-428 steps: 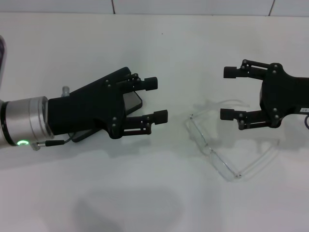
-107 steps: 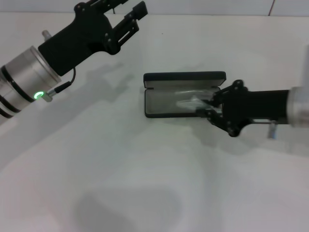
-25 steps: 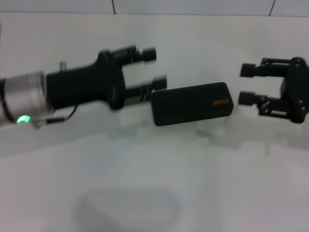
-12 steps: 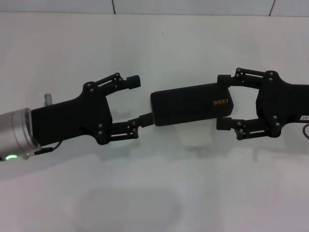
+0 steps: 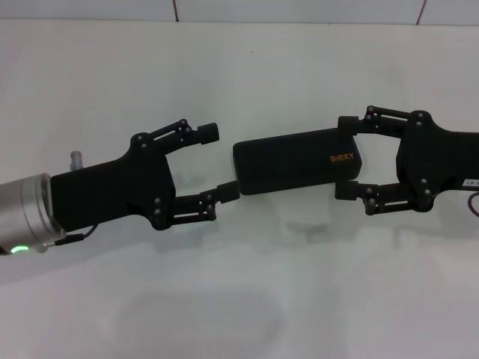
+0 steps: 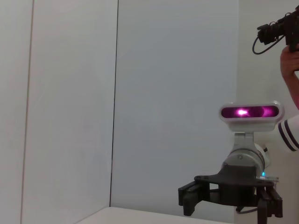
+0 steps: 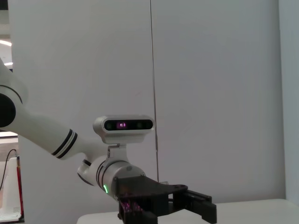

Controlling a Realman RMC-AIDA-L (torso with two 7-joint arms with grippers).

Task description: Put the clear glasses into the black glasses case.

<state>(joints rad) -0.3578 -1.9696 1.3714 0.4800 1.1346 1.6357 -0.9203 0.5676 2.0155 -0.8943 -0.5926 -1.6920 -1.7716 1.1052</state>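
The black glasses case (image 5: 296, 161) lies shut on the white table, its orange lettering facing up near its right end. The clear glasses are out of view. My left gripper (image 5: 218, 161) is open at the case's left end, with its nearer fingertip (image 5: 228, 190) high above the case's corner. My right gripper (image 5: 346, 157) is open too. Its two fingers hover high above the case's right end.
The white table (image 5: 239, 299) spreads around the case, with a tiled wall edge at the back. The left wrist view shows my right gripper (image 6: 250, 112) and a person's arm (image 6: 290, 70) holding a camera.
Over the last second both grippers closed in on the ends of the shut case. In the last half second the left gripper shifted slightly toward the case.
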